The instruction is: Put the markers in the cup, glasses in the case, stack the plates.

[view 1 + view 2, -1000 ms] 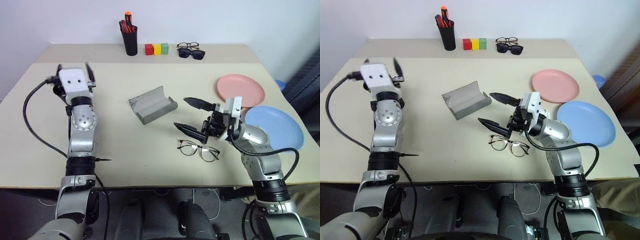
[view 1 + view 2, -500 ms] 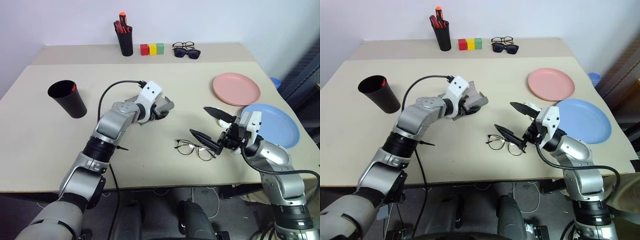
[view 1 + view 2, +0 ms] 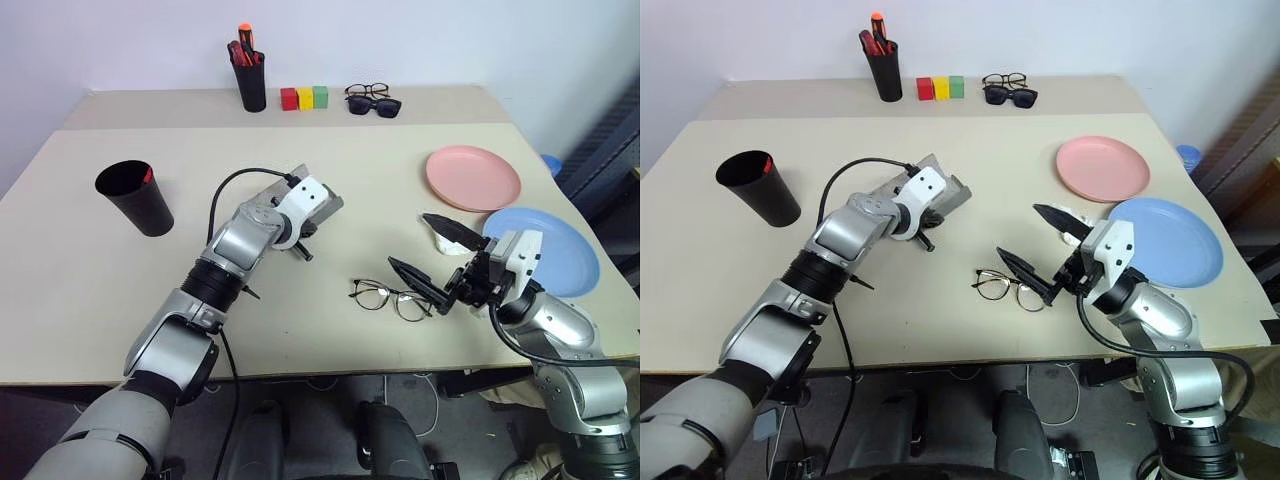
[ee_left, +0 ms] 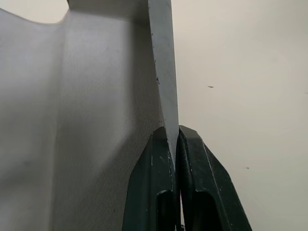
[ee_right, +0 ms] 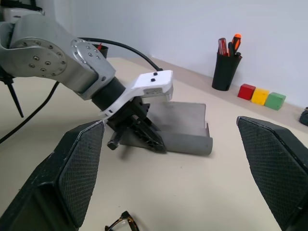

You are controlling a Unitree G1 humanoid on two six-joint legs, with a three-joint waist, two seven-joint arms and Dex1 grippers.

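Grey case (image 5: 180, 127) empty, black cup (image 3: 135, 197) holding red marker (image 3: 148, 176)

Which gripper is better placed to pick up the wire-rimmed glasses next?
The right. The right gripper hangs open just beside the glasses, while the left gripper is shut on the rim of the case, so it looks occupied steadying it.

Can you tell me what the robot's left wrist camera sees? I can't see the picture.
The left gripper is shut on the thin edge of the open grey case, one dark finger on each side of the wall. The case's pale inner lining curves away on one side, and the bare beige table lies on the other.
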